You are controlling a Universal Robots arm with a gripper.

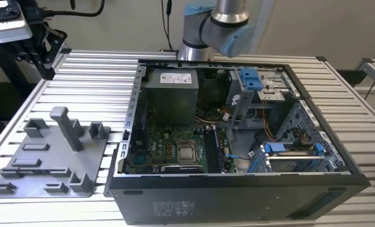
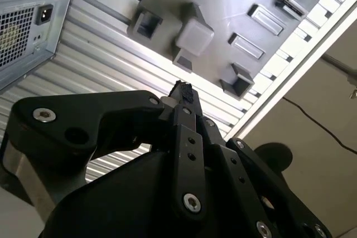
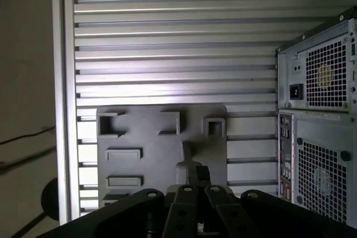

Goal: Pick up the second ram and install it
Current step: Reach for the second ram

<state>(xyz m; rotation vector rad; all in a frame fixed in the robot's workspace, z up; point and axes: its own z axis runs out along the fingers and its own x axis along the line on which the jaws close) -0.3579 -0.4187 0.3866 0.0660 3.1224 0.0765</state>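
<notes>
The black gripper (image 2: 182, 90) hangs high above the flat grey plastic fixture tray (image 1: 55, 165), its fingers pinched together on nothing I can see. The second ram, a slim dark memory stick, lies across the tray, held between two of its end holders. I judge it light, stiff and fragile, best gripped by its long edges.

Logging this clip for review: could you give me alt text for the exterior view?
An open black metal computer case lies on a ribbed aluminium table, its green motherboard and square silver processor chip exposed. On the exterior view's left sits a grey plastic fixture tray with an upright post; the silver-grey robot arm rises behind the case.
</notes>
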